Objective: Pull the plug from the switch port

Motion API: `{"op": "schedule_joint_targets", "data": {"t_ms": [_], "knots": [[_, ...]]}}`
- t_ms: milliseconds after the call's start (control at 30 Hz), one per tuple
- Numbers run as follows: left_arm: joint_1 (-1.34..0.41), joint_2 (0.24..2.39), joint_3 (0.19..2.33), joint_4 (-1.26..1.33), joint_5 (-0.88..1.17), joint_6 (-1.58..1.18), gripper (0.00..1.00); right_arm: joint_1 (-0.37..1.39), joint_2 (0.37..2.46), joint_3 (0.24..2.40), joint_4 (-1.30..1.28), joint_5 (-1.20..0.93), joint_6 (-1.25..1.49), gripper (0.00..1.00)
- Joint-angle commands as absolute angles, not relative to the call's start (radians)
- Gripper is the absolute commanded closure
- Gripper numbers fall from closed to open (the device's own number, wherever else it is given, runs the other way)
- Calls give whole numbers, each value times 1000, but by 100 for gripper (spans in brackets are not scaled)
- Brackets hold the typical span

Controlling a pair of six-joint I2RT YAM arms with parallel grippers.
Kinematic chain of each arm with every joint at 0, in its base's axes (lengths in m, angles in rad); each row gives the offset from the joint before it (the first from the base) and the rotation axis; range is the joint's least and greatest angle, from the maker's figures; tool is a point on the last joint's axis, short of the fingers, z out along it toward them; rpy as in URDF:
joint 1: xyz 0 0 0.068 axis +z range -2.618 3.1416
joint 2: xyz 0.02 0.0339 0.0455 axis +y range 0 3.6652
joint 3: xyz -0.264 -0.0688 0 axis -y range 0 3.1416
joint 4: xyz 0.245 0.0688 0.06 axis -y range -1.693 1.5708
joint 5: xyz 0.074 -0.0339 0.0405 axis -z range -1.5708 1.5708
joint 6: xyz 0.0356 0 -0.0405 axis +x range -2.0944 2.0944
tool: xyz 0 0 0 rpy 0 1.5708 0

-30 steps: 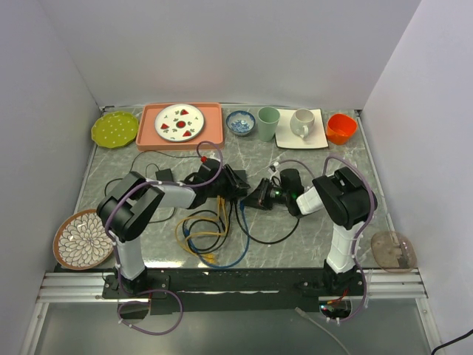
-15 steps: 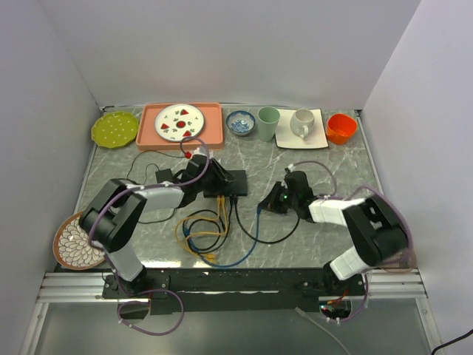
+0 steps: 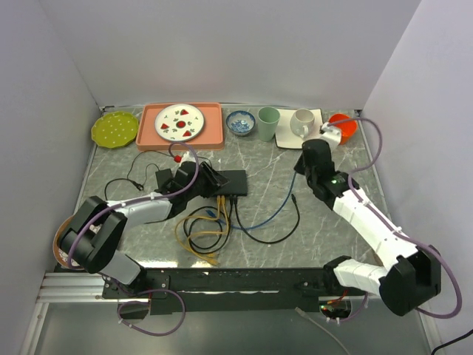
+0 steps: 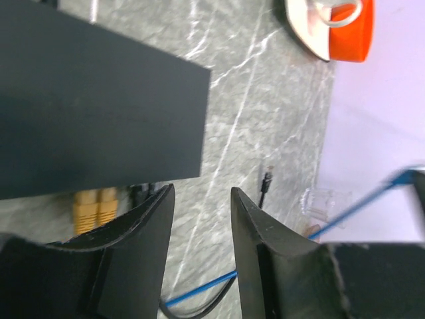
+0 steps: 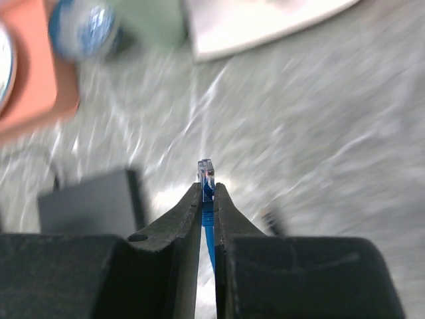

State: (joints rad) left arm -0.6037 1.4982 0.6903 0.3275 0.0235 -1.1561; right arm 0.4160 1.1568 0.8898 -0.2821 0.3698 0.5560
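Note:
The switch (image 3: 233, 182) lies flat left of the table's middle, with yellow plugs (image 4: 93, 206) in its near-edge ports. My right gripper (image 3: 305, 165) is raised well to the switch's right, near the white mug. It is shut on a blue plug (image 5: 206, 173) whose clear tip sticks out past the fingertips. The plug's blue cable (image 4: 199, 290) trails back down toward the switch. My left gripper (image 3: 210, 178) sits low at the switch's left end. Its jaws stand part open above the left part of the switch, with nothing between them.
Along the back stand a green plate (image 3: 115, 129), an orange tray (image 3: 214, 126) with a white plate, a blue bowl (image 3: 240, 122), a green cup (image 3: 268, 123), a white mug (image 3: 301, 123) and an orange cup (image 3: 341, 127). Coiled cables (image 3: 203, 229) lie near the switch. A loose black plug (image 4: 266, 179) rests on the table.
My right arm has swung up and to the right, carrying the blue plug away from the switch. My left arm has drawn back to the left, its gripper now at the switch's left end.

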Motion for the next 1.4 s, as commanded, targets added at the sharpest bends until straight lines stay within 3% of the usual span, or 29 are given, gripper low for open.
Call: {"op": "schedule_joint_targets", "data": {"t_ms": [0,200,267,300,400,500,667,800,1067,1367], "knots": [[-606,1479,664,360,3,-1158,54,410,1126,994,-410,673,443,100],[-606,1471,643,364,3,-1164,54,364,1108,977,-428,728,443,100],[-606,1468,638,359,3,-1161,55,342,1117,976,-435,637,446,84],[-606,1465,634,365,3,-1163,54,336,1150,983,-460,576,477,67],[-606,1460,620,374,9,-1169,54,334,1224,988,-503,467,529,50],[-606,1447,600,377,12,-1170,54,336,1218,914,-450,393,566,40],[-606,1396,548,377,8,-1173,54,339,1213,825,-400,255,569,39],[-607,1347,500,373,6,-1178,54,363,1204,732,-341,141,563,43],[-623,1310,425,373,3,-1187,54,422,1304,661,-290,117,587,53],[-630,1284,405,364,2,-1180,55,474,1328,663,-328,166,617,55]]}}
